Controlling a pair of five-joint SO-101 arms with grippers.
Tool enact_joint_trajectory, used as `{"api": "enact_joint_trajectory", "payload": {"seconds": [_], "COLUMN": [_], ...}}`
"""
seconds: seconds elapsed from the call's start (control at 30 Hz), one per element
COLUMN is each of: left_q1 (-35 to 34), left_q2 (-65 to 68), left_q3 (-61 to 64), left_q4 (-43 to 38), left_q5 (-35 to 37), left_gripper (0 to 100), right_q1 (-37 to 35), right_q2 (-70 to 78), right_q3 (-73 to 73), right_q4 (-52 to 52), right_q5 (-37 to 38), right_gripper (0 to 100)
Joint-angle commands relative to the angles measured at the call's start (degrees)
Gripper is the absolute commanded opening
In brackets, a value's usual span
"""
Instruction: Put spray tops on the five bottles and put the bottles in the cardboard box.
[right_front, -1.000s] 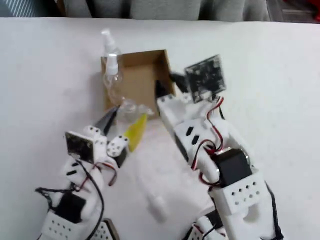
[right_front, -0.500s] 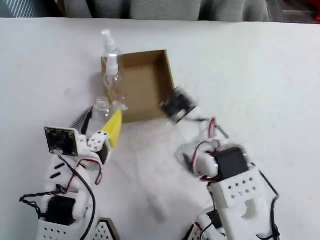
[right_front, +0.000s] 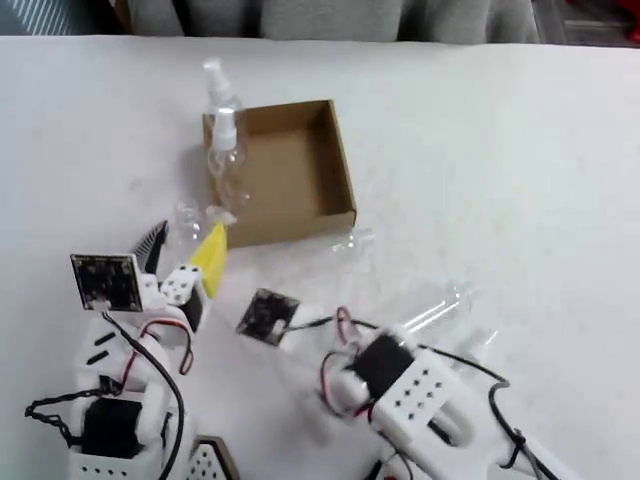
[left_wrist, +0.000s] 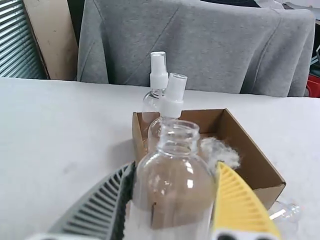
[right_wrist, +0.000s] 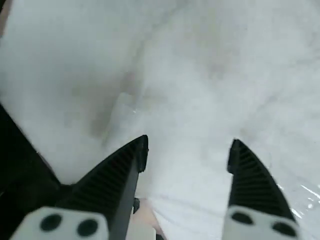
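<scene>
Five clear plastic bottles in all. Two standing with white spray tops, one capped bottle (left_wrist: 158, 70) and a second capped bottle (left_wrist: 172, 97), straight beyond the jaws of the left gripper (left_wrist: 175, 170). One open-necked bottle (left_wrist: 172, 195) clamped between those jaws. Two lying bottles (left_wrist: 286, 210) out past the yellow jaw. One brown cardboard box (right_front: 295, 170).

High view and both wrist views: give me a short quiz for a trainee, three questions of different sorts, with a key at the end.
1. True or false: the bottle held in the left end effector already wears a spray top.
2. How many upright capped bottles stand at the cardboard box? A one, B two, C five.
3. Fill in: the right end effector hangs over the table with its fingers ____ and nothing between them.

Key: 1 false, its neck is bare; 2 B; 3 open.
</scene>
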Motion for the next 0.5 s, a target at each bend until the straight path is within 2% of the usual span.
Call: {"api": "enact_joint_trajectory", "payload": {"seconds": [0.0,0.17,0.3,0.47], "left_q1": [-0.7,-0.7,-0.7,-0.5], "left_q2": [-0.8,-0.8,-0.8,-0.8], "left_q3": [-3.3,-3.3,-3.3,-3.3], "left_q4": [0.4,0.4,0.3,0.3], "left_q5": [0.9,0.9,0.9,0.9], "left_gripper": [2,2,2,2], "right_q1": [-8.0,-14.0,-13.9,-13.8], "right_q2": [-1.7,-1.2,-1.2,-1.2], "right_q3": [0.0,5.4,10.5,11.1], "right_q4": [-0.9,-5.3,-10.7,-11.4], "right_q5": [-3.5,-5.3,-4.9,-4.9], "right_gripper": [27.2,27.4,27.3,27.2]}}
